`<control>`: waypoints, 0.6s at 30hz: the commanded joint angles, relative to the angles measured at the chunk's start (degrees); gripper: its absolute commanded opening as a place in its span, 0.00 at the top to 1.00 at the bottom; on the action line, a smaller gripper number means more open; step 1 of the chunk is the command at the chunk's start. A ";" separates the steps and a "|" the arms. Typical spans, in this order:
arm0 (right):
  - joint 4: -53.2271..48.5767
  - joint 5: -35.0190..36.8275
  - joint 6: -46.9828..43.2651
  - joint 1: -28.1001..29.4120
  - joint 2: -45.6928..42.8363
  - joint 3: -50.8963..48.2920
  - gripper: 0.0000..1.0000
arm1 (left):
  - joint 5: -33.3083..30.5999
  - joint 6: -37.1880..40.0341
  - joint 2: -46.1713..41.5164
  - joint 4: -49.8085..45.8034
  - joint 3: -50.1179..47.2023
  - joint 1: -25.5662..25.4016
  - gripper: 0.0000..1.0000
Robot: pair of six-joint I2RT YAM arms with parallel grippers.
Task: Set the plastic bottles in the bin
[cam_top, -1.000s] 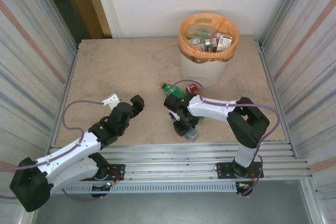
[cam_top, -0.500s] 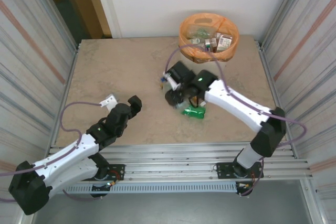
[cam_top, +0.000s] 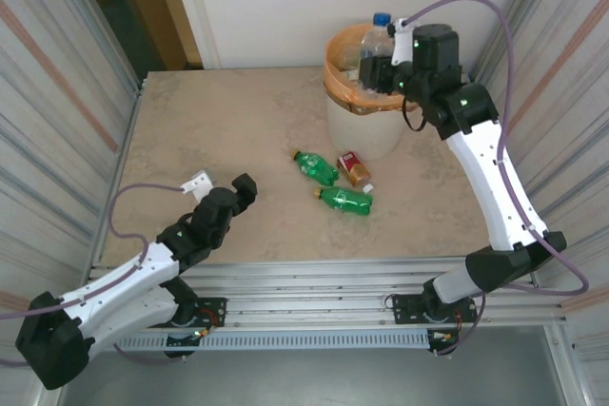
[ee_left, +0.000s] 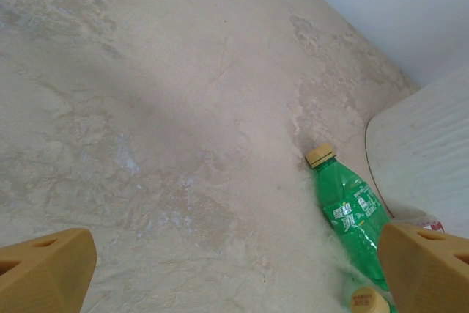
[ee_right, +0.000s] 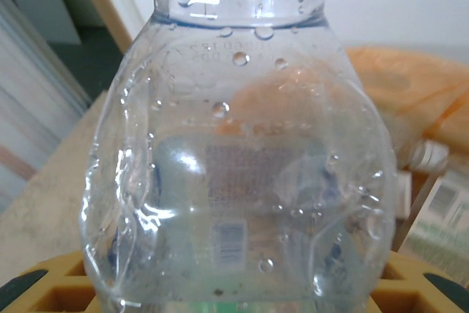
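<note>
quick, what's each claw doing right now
left claw: open, holding nothing
right claw: closed on a clear bottle above the bin

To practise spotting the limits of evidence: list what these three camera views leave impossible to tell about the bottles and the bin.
1. Top view: part of the bin's contents, covered by the right gripper and its clear bottle.
2. Right wrist view: that bottle's label print, blurred and warped by crumpled plastic.
3. Left wrist view: the green bottle's base, behind a finger; a second bottle, cut off by the bottom edge.
</note>
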 commanded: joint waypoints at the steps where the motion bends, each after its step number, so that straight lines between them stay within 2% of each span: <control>1: 3.23 -5.27 0.77 -3.80 4.54 5.09 0.89 | -1.75 1.06 0.79 0.13 1.13 0.60 0.01; 7: -3.21 -10.89 -0.08 -8.64 15.71 18.60 0.89 | -0.62 2.44 2.17 0.00 2.56 0.85 0.01; 12: -11.15 -12.73 -4.88 -9.26 23.82 29.32 0.89 | 0.06 2.98 2.28 0.28 2.56 1.13 0.01; 18: -15.35 -11.65 -11.40 -9.26 26.63 31.00 0.87 | 1.13 3.00 2.79 0.74 2.70 1.60 0.01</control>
